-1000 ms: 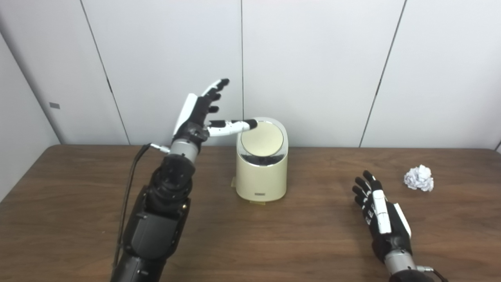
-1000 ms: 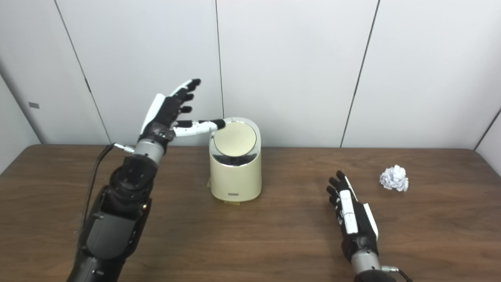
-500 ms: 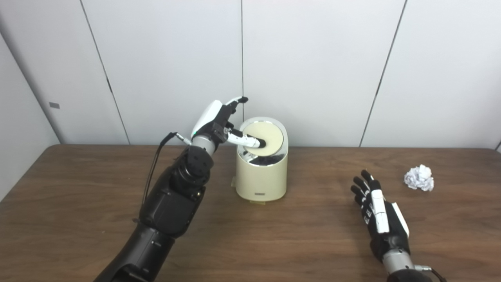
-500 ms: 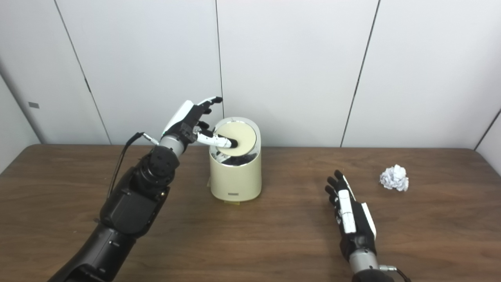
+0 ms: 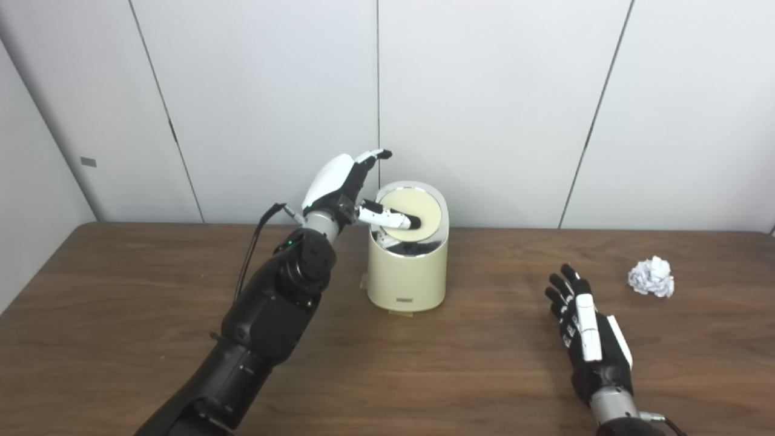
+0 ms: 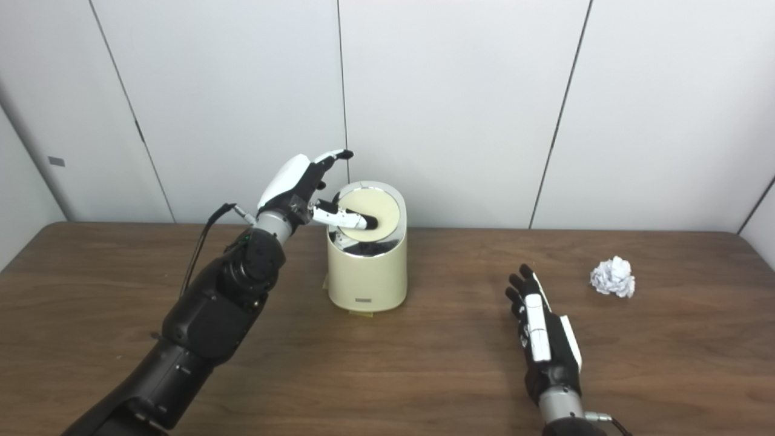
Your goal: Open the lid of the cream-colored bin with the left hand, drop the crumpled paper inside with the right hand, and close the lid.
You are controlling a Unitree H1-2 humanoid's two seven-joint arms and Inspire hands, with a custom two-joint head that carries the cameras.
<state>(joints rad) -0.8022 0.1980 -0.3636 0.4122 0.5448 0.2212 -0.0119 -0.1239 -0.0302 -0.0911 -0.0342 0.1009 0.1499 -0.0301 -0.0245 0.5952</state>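
Left eye view: the black-and-white left hand (image 5: 343, 184) is reaching over the round-bodied cream-colored bin (image 5: 407, 275), which is standing on the dark brown wooden table (image 5: 121, 315) near its far edge. One extended digit of that hand is pressing its dark tip onto the circular cream lid (image 5: 418, 208), which is sitting shut in the chrome ring; a dark sliver is showing below it, and nothing inside can be made out. The other fingers are raised, holding nothing. The black left forearm is running off the bottom edge, cut off. The black-and-white right hand (image 5: 586, 339) is hovering over the table's front right, fingers straight and slightly apart, empty — its wrist is disappearing at the frame's bottom. The white crumpled paper ball (image 5: 651, 277) is lying on the table well to the right of the bin, apart from the right hand.

Right eye view: the same layout is showing, shifted a little — the bin (image 6: 366, 272) is sitting left of centre and the paper (image 6: 613, 276) is lying beyond and to the right of the right hand (image 6: 545, 345). Whether the left hand (image 6: 300, 181) is touching the bin's rim as well as the lid is hard to tell here.
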